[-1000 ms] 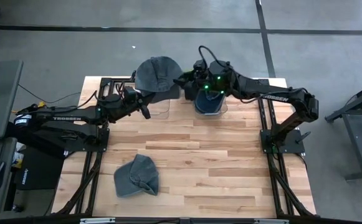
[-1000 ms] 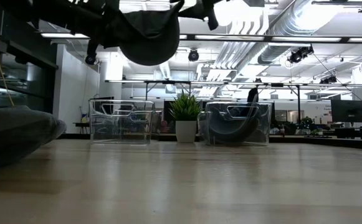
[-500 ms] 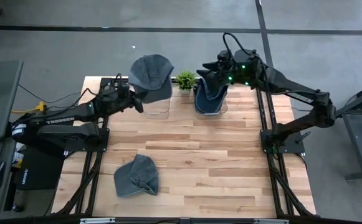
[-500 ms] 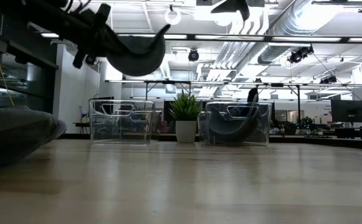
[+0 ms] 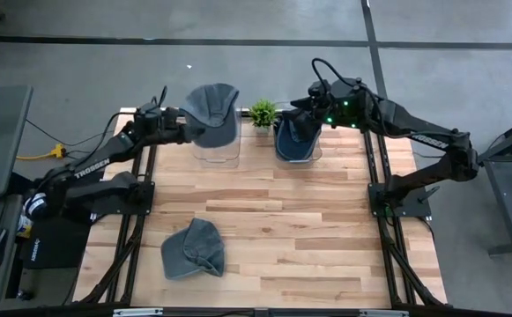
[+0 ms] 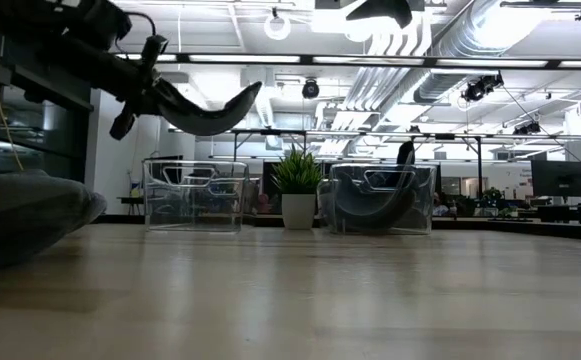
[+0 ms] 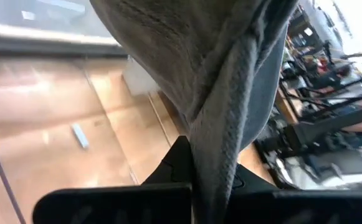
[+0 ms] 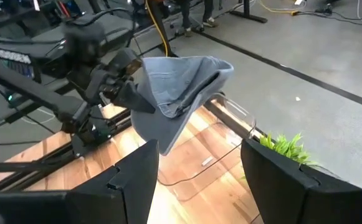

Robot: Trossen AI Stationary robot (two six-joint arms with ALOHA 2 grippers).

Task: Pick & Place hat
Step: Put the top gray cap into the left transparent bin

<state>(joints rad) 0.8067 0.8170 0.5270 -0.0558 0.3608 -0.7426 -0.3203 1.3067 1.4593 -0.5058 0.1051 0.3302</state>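
white "trossen" lettering runs along the left arm in the high view and shows again, partly cut off, at the upper left of the right wrist view; the same word on the right arm is only just legible. the left gripper point(image 5: 181, 130), at the upper left of the table point(image 5: 326, 229), is clamped on the edge of a grey hat point(image 5: 213, 113), which it holds in the air over the left clear bin point(image 5: 217, 151); in the left wrist view the cloth point(image 7: 230, 81) fills most of the frame and covers the fingertips, so the pinch itself is hard to make out. the right gripper point(image 5: 298, 106) hovers above the right clear bin point(image 5: 296, 150) with its fingers point(image 8: 131, 177) spread wide and nothing between them. a second hat point(image 5: 293, 139) lies inside that bin, partly under the gripper from above but plain through the bin wall in the low view point(image 6: 370, 205). a third hat point(image 5: 193, 248) lies crumpled at the lower left of the table, cut off by the left edge of the low view point(image 6: 25, 215). a small potted plant point(image 5: 262, 113) stands between the two bins. compared with a second ago, the left arm has swung further toward the upper left of the high view, carrying its hat from above the bin's back edge to over the bin, and the right gripper has moved to the right and opened a little further.
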